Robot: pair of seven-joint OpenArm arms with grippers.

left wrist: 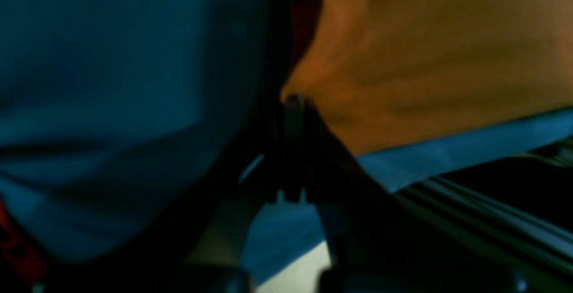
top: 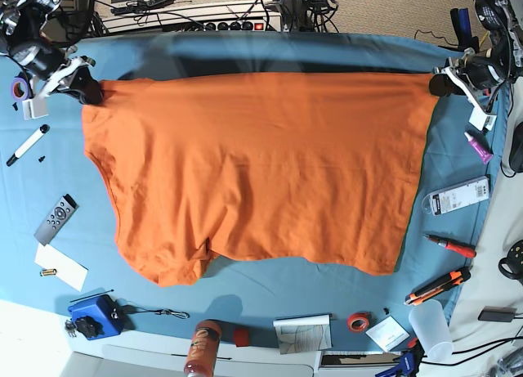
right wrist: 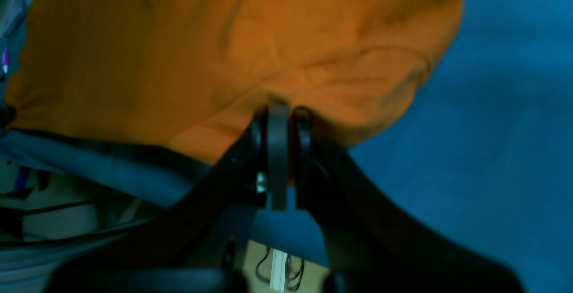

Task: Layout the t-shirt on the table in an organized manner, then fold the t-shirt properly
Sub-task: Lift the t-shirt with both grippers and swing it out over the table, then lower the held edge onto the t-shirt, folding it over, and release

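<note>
Orange cotton short-sleeved t-shirt lies spread across middle of wide teal-cloth-covered table, top edge w/ far side. Grey remote control lies left of it; red-handled screwdriver & clear plastic cup lie right, cup nearer front.

1. The left gripper has its dark jaws pressed together on a corner of the t-shirt.
2. The orange fabric spreads up and right from the pinch, blurred.
3. The table, in teal cloth, fills the left; its edge runs lower right.
</note>
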